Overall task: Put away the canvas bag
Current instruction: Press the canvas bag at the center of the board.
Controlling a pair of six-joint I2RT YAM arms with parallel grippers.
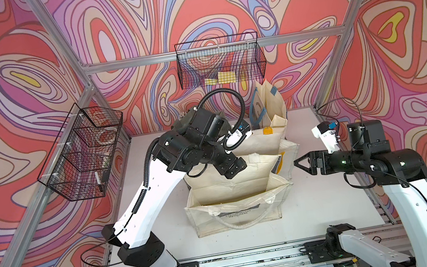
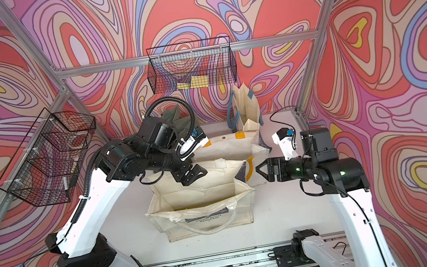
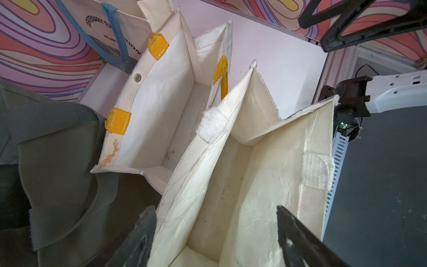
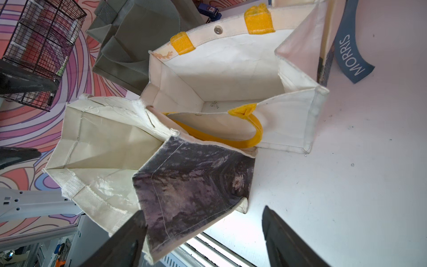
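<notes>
- On the white surface (image 1: 323,209), the cream canvas bag with white handles (image 1: 244,190) stands open, ungripped; seemingly all the work remains.
- Left tool (image 3: 215,208) hangs wide above its mouth, right tool (image 1: 302,163) wide beside it, both empty.
- A yellow-handled cream bag (image 1: 257,141) crowds it behind.

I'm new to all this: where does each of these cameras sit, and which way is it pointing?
Top views: side-by-side pair high overhead, looking down on the white table, whole left arm and right arm.
Left wrist: on the left arm, looking down into the cream canvas bag with white handles; open left hand frames it.
Right wrist: on the right arm, facing that bag's dark printed side; open right hand shows.
Shared: both wrist views show the cream bag with yellow handles.
</notes>
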